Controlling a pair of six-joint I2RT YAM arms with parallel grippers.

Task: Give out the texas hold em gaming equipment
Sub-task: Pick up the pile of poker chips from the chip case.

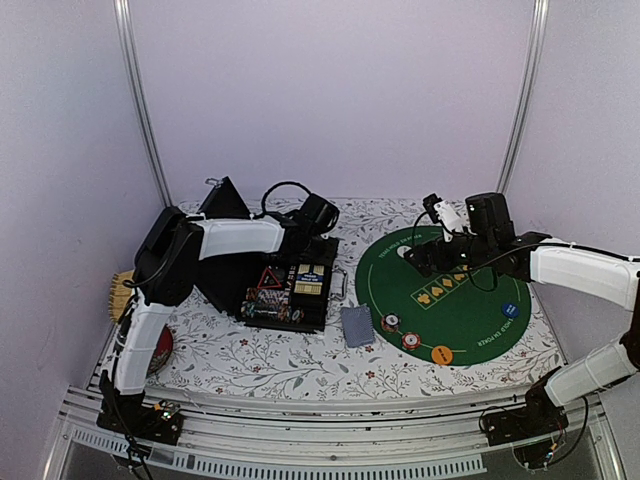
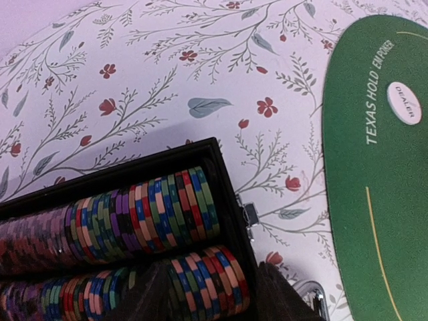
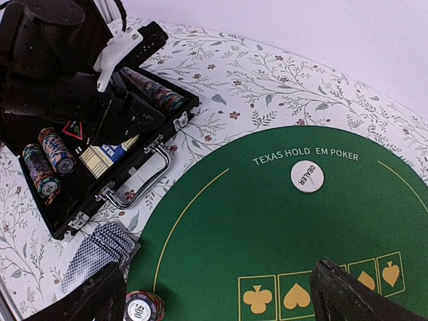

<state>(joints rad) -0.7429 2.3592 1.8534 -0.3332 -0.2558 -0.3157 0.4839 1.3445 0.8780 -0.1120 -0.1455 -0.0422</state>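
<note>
Rows of striped poker chips lie in the black case. My left gripper is down in the case, jaws open either side of the end chips of the near row; it also shows in the right wrist view. On the green mat lie a white dealer button, a blue button, an orange button and two chip stacks. Grey-blue cards lie between the case and the mat. My right gripper hovers open and empty over the mat.
The case's lid stands open at the left. A card box sits in the case and its metal handle faces the mat. A brush and a red object lie at the table's left edge.
</note>
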